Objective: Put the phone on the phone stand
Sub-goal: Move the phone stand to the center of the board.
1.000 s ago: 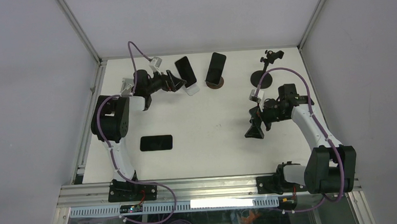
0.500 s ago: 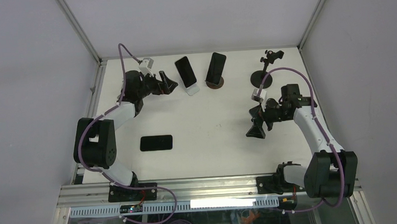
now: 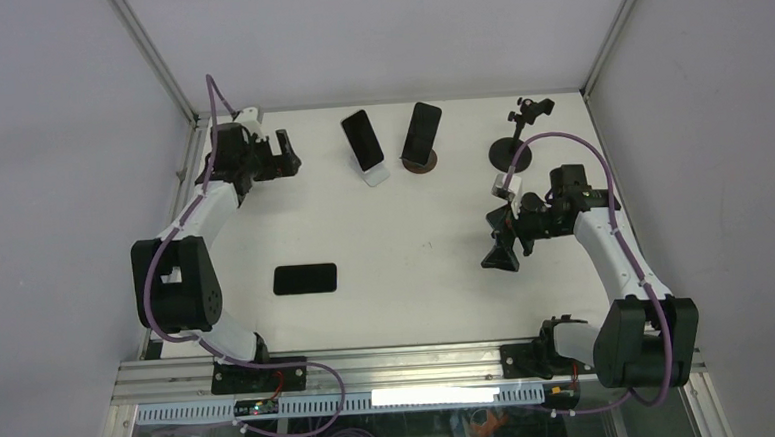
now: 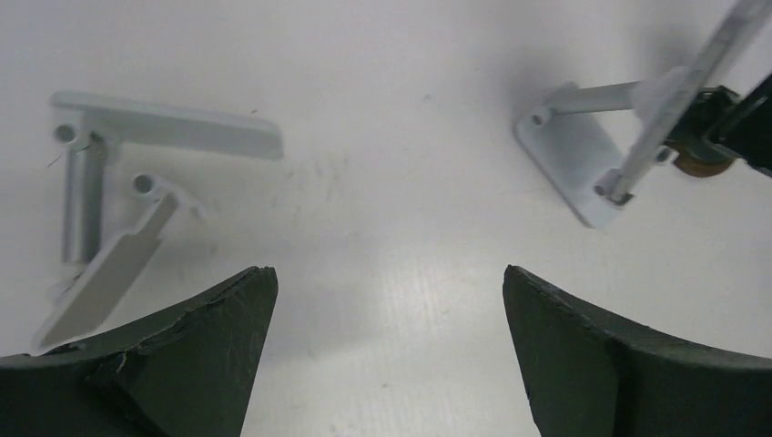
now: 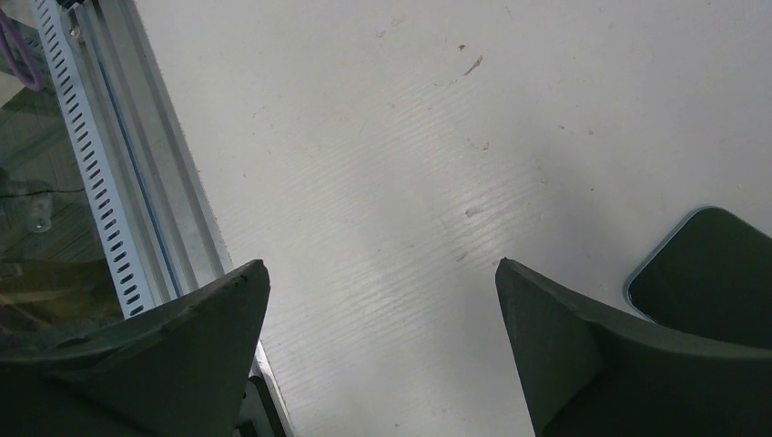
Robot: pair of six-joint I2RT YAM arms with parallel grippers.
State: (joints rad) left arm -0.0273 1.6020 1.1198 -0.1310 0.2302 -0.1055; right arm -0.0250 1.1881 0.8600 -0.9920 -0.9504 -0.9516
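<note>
A black phone [image 3: 305, 279] lies flat at the table's near left; another dark object's corner shows in the right wrist view [image 5: 715, 269]. An empty white folding phone stand [image 4: 118, 173] lies at the left of the left wrist view; the arm hides it in the top view. My left gripper [image 3: 285, 154] is open and empty at the far left, over bare table beside that stand. My right gripper [image 3: 498, 248] is open and empty at mid right, well away from the phone.
A white stand [image 3: 374, 174] holds a phone [image 3: 363, 140]; it also shows in the left wrist view [image 4: 583, 164]. A round brown stand [image 3: 420, 163] holds a second phone [image 3: 422, 129]. A black clamp stand [image 3: 511, 152] is far right. The table's slotted front rail [image 5: 109, 191] shows.
My left arm has swung left, away from the white stand with the phone, toward the far left corner. The right arm has barely moved.
</note>
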